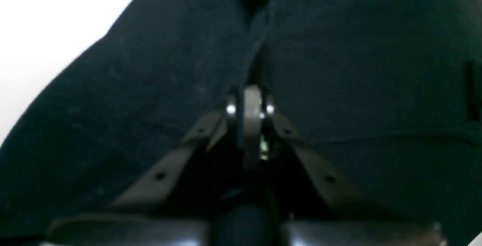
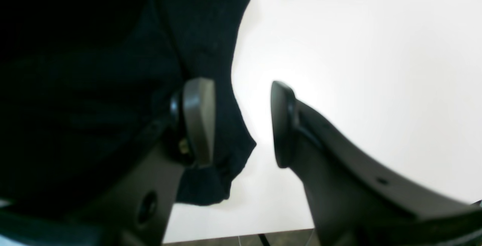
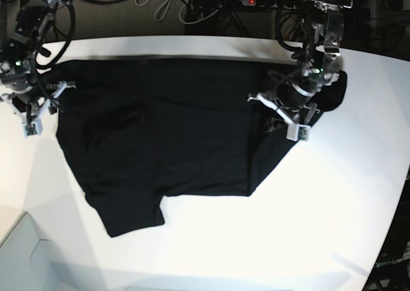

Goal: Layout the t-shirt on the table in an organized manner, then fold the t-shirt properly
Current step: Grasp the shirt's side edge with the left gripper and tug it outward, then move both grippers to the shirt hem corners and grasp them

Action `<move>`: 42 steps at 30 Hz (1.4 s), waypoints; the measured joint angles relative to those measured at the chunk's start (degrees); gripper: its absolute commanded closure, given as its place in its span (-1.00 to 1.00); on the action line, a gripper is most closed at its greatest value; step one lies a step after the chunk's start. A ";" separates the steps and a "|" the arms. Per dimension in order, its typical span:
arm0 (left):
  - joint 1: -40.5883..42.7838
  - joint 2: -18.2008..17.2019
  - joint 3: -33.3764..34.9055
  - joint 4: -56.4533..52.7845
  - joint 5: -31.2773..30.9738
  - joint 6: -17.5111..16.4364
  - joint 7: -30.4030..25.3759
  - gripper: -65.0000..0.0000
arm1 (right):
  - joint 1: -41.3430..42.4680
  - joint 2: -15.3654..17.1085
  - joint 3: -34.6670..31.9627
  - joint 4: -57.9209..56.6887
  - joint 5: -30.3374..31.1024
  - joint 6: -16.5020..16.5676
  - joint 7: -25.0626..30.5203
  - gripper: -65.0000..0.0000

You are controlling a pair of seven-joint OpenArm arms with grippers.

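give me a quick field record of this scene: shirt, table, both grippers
shirt: black t-shirt spread mostly flat, no print showing, one sleeve toward the near edge
table: white table, bare in front of the shirt
left gripper: left gripper shut, can't tell whether on a fold of the shirt
right gripper: right gripper open at the shirt's edge, one finger above the cloth, the other over bare table

Left wrist view: soft focus throughout, with the t-shirt (image 1: 158, 99) running past the top, right and lower edges and black cloth hiding whether anything is held at the tips of the left hand (image 1: 251, 104). Right wrist view: the right hand (image 2: 241, 121) has its lower parts cut by the frame, one finger (image 2: 199, 119) hovering above dark, featureless fabric. Base view: no print shows on the shirt, both hands are visible but the left is too small to judge whether it holds cloth, and the bench (image 3: 333, 214) is cropped at the bottom and right.
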 measured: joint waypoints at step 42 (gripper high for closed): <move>-15.50 -1.49 -14.16 2.05 0.76 0.24 8.37 1.00 | 31.26 5.11 -16.55 -28.37 -0.26 -0.02 1.09 -0.11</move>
